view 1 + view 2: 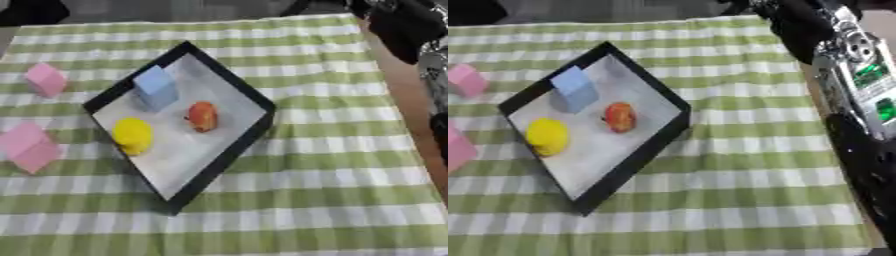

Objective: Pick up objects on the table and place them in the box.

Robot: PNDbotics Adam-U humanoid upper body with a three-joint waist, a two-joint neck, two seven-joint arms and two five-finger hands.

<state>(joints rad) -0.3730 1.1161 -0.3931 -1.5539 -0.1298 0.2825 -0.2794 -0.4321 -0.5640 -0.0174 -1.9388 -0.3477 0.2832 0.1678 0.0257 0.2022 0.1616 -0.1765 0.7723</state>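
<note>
Across the whole scene lies the tabletop (332,165), covered by a green-and-white checked cloth. Largest on it is the box (229,156), a shallow black-rimmed tray with a pale floor, turned so its corners point up and down the view; it serves as the landmark. Along the cloth's edge to the right of the box, the robot's right arm (859,75) comes down from the upper corner, black with silver parts and small green lights; its hand cannot be made out, so whether the fingers are spread or curled I cannot tell. No left hand shows in either view. Well left of the box, near the cloth's left edge, rests a large pink block (31,147), and farther up, level with the box's upper half, a smaller pink block (45,79); both lie on the cloth, apart from the box. Inside the box, a light blue cube (156,87) sits near the upper corner, a yellow rounded object (133,135) near the left corner, and an orange-red rounded object (203,116) near the middle.
</note>
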